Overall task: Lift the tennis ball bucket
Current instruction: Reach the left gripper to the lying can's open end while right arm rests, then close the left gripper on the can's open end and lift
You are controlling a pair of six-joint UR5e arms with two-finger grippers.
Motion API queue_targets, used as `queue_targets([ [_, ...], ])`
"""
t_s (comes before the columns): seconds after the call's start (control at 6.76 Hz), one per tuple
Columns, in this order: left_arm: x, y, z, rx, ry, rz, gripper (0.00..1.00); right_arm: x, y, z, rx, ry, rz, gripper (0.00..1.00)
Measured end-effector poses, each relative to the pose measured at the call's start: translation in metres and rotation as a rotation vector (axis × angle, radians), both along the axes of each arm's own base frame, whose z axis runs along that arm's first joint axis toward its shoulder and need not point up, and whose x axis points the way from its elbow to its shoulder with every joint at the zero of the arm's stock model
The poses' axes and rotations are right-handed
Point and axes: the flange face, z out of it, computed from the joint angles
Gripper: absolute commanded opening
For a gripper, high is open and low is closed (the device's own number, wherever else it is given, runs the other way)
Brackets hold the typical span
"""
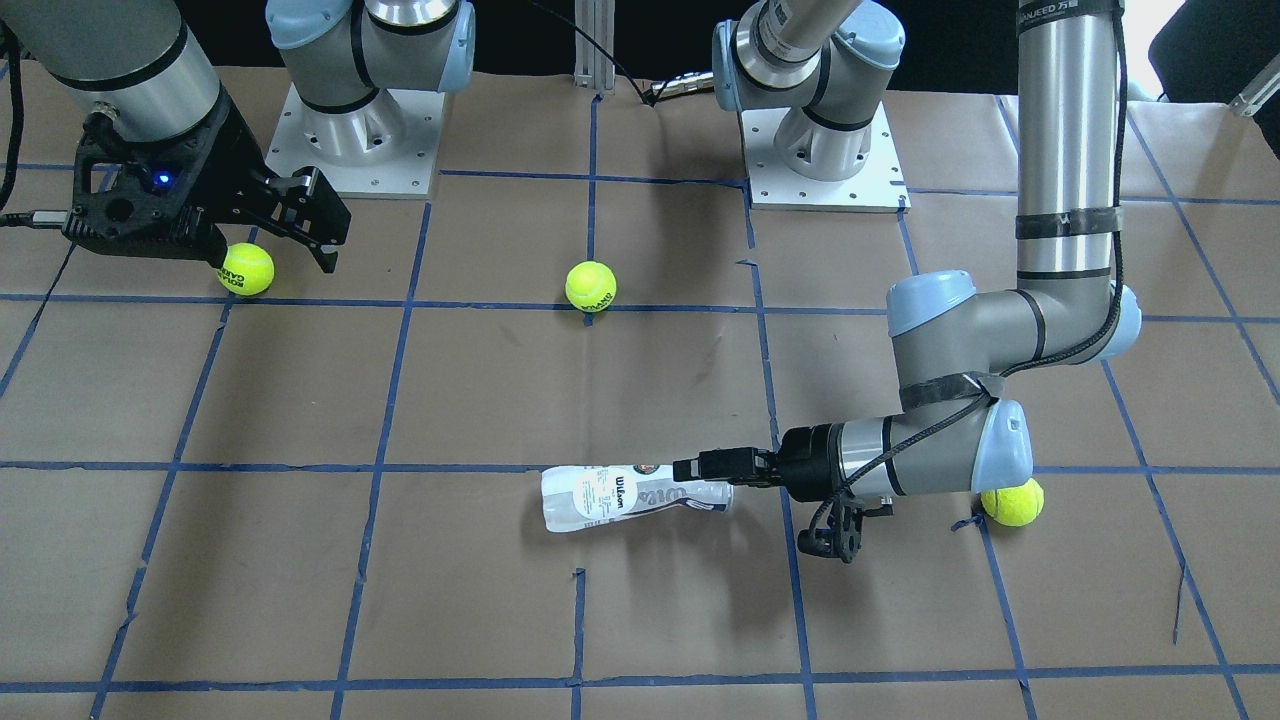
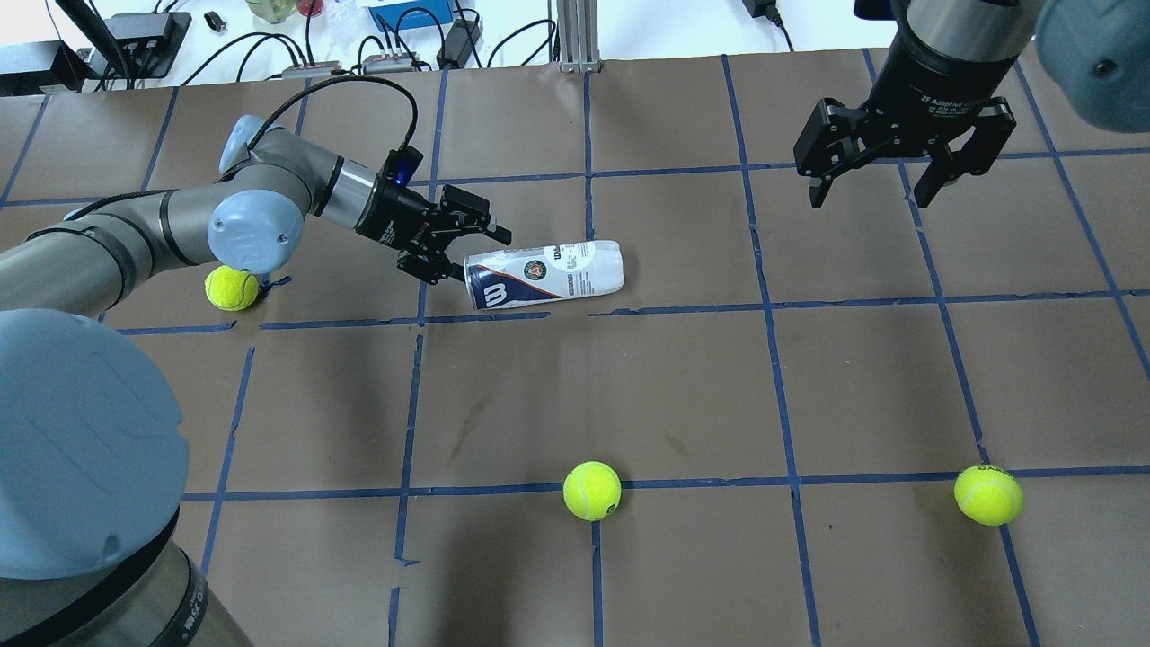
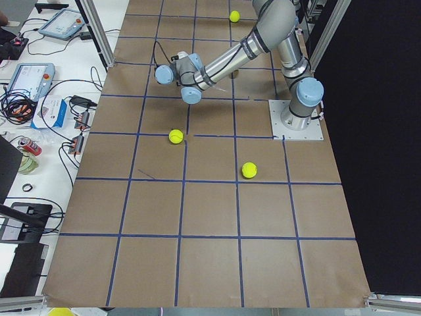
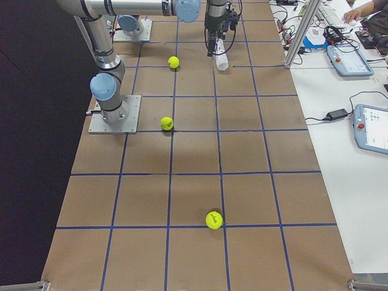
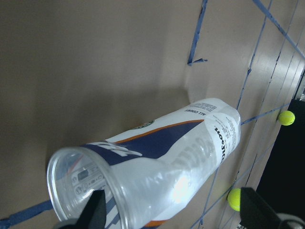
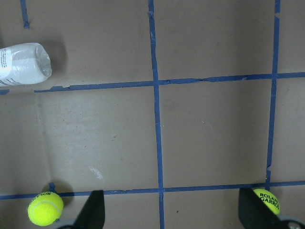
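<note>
The tennis ball bucket [image 2: 544,274], a clear tube with a white and navy Wilson label, lies on its side on the brown paper table. It also shows in the front view [image 1: 620,497] and at the top left of the right wrist view [image 6: 24,64]. My left gripper [image 2: 467,259] is low at the tube's open end, jaws open, one finger on each side of the rim. In the left wrist view the tube [image 5: 157,162] fills the frame, its open mouth nearest the camera. My right gripper [image 2: 876,175] is open and empty, hovering well to the right.
Three yellow-green tennis balls lie loose: one under my left elbow [image 2: 232,288], one at the near middle [image 2: 592,490], one at the near right [image 2: 988,494]. Blue tape lines grid the table. The arm bases [image 1: 355,150] stand at the robot's edge.
</note>
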Motion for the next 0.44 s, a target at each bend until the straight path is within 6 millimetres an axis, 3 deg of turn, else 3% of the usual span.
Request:
queue_targets([
  [0.3,-0.0016,0.006,-0.0062,0.014,0.021,0.009,0.61,-0.0006,0.0005,-0.0014,0.006,0.0,-0.002,1.0],
  [0.44,-0.0014,0.0054,-0.0044,0.009,0.023,0.01,0.49,-0.0007,0.0006,-0.002,0.008,0.0,-0.003,1.0],
])
